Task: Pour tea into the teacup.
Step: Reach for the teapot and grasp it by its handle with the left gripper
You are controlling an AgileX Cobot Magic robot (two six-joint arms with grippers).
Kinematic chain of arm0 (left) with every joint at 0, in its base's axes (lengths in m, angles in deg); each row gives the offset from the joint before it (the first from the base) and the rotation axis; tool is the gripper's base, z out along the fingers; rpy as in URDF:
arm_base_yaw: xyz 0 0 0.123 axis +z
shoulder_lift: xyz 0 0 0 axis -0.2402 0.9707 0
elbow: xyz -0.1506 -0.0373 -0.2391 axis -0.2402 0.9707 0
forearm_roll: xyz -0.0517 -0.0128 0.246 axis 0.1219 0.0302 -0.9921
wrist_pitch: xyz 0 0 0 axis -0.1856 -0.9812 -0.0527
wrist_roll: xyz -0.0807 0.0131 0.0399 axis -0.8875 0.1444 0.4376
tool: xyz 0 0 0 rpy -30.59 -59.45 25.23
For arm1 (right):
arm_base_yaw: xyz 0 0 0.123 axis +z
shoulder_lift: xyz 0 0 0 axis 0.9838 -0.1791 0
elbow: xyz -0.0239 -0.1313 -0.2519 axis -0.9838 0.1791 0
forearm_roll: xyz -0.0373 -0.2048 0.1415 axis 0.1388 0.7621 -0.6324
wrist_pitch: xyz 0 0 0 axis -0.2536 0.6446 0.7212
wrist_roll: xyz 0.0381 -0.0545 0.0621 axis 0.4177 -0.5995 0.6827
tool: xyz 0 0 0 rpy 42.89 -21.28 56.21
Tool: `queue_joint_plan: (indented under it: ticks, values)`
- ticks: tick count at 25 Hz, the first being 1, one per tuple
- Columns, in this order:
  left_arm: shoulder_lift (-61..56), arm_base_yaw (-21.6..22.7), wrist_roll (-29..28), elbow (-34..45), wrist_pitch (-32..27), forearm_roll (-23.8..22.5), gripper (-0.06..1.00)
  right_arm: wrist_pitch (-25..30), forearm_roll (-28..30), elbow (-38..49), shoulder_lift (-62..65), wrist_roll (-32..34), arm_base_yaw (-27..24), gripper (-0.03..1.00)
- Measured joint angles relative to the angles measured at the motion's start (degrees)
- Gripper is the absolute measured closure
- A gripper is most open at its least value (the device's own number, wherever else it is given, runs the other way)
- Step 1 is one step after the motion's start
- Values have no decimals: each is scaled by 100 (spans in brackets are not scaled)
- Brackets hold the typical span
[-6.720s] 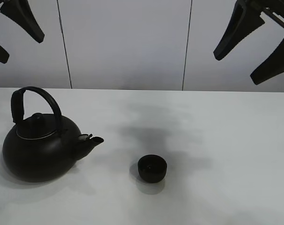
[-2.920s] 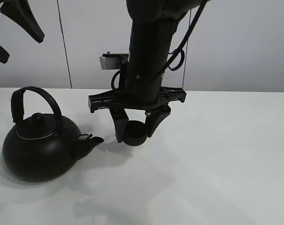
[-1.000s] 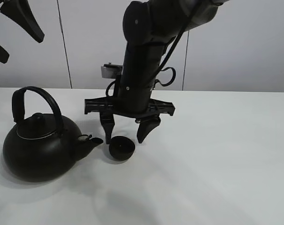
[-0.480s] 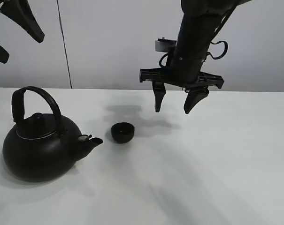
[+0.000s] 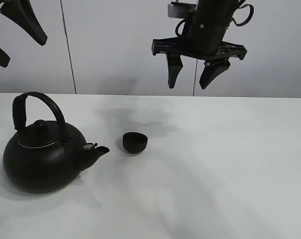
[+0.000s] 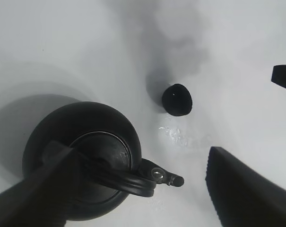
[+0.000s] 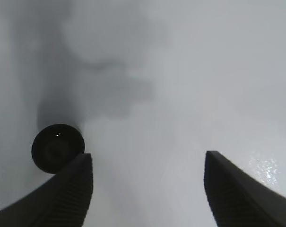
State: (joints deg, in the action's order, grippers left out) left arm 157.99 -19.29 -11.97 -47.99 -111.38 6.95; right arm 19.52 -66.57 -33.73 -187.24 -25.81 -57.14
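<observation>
The small matte black teacup (image 5: 135,142) stands upright on the white table, just right of the kettle's spout (image 5: 98,149). The big round black kettle (image 5: 41,154) with arched handle sits at the left. The cup also shows in the left wrist view (image 6: 177,100) with the kettle (image 6: 83,156), and in the right wrist view (image 7: 57,147). My right gripper (image 5: 192,77) is open and empty, high above the table, up and right of the cup. My left gripper (image 5: 13,30) is open, raised at the top left, above the kettle.
The white table (image 5: 230,164) stretches wide to the right and front of the cup. A pale panelled wall (image 5: 130,45) stands behind it. A few glints of light lie on the table between the cup and the spout.
My right gripper brought the cup from mid-table to beside the kettle's spout, let it go, and has risen up and to the right. The kettle and left arm have not moved.
</observation>
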Motion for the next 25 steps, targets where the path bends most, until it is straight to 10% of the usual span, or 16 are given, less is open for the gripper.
queue_joint_plan:
  ticks: [9,25]
  values:
    - [0,0,0,0,0,0,40,681,284,0,765,-533,-338,50]
    - [0,0,0,0,12,0,40,1848,528,179,4576,-1701,-2664,50]
